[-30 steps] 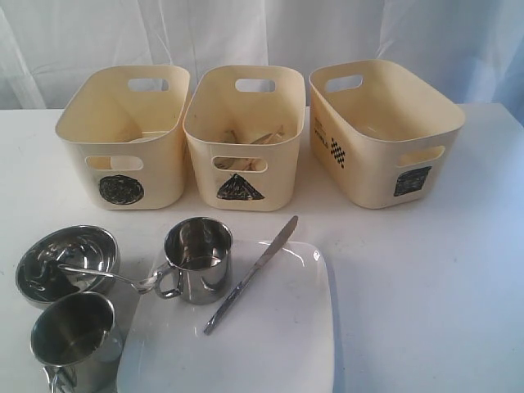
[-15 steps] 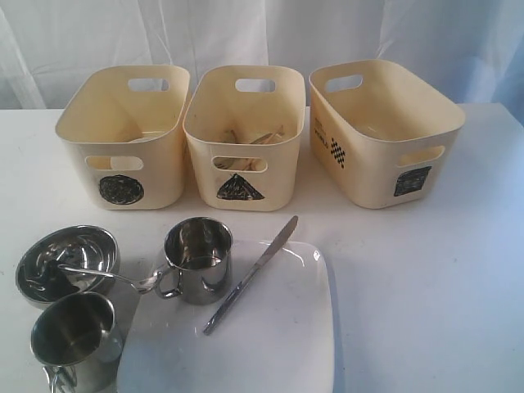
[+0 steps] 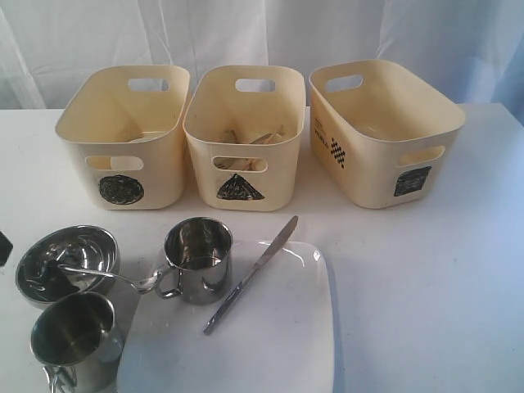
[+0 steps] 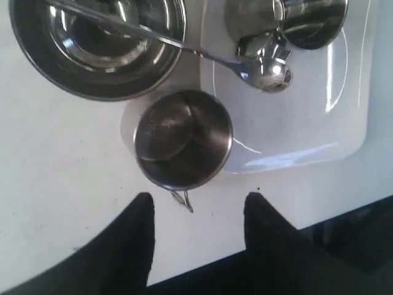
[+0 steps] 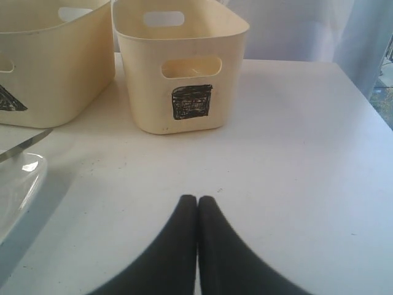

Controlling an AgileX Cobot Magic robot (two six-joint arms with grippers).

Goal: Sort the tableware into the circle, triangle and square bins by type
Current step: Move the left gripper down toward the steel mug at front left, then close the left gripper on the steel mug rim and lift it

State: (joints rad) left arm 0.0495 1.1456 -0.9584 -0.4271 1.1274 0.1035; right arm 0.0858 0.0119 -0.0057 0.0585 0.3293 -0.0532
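The circle bin, triangle bin and square bin stand in a row at the back. Wooden chopsticks lie in the triangle bin. In front are a steel bowl with a spoon resting across it, one mug and a knife on the white plate, and a second mug at the front left. My left gripper hangs open above that second mug's handle. My right gripper is shut and empty, facing the square bin. Fork and clear bowl are not visible.
The table's front edge runs just behind the left fingers. A dark tip shows at the exterior view's left edge. White curtains hang behind the bins. The plate's rim lies left of the right gripper.
A dark tip has come into the exterior view at the left edge beside the bowl. The tableware and bins have not moved.
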